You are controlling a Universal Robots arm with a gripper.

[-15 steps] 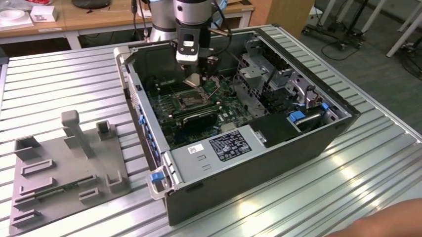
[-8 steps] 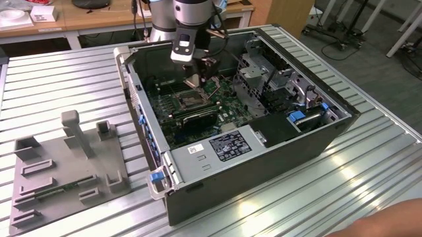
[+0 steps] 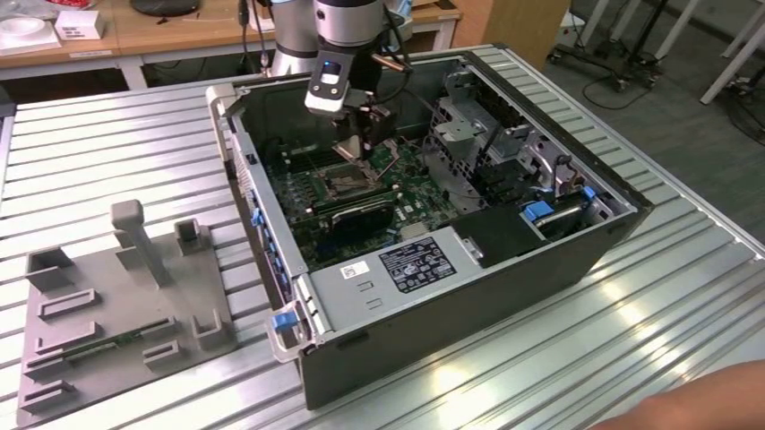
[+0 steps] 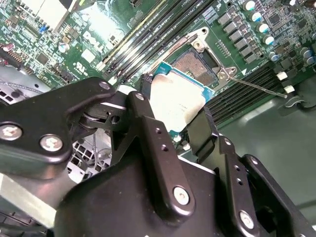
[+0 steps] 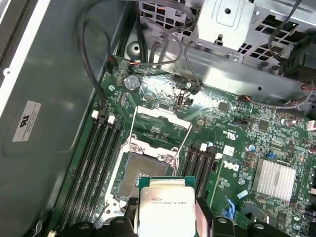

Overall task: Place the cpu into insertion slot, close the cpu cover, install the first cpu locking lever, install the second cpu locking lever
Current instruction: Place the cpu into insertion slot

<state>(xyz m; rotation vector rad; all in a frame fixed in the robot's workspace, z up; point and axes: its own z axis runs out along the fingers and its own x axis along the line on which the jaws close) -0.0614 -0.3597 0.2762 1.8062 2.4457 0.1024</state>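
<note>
Single arm [image 3: 347,22] upright, wrist pointing straight down, blue light on wrist housing. At arm's lower end, gripper [image 4: 174,116]: black linkage fingers [image 4: 154,143] angled inward, pads clamped on opposite edges of cpu [image 4: 177,96]. Held cpu flat between fingertips, metal top facing wrist.

Table [image 3: 669,296]: ribbed silver metal, slats running lengthwise. Carries open dark computer case [image 3: 478,313], side panel off, circuit board [image 3: 407,193] exposed, near centre. Carries also grey moulded fixture [image 3: 120,305] with upright posts and slot pockets, toward exterior view's left, apart from case.
</note>
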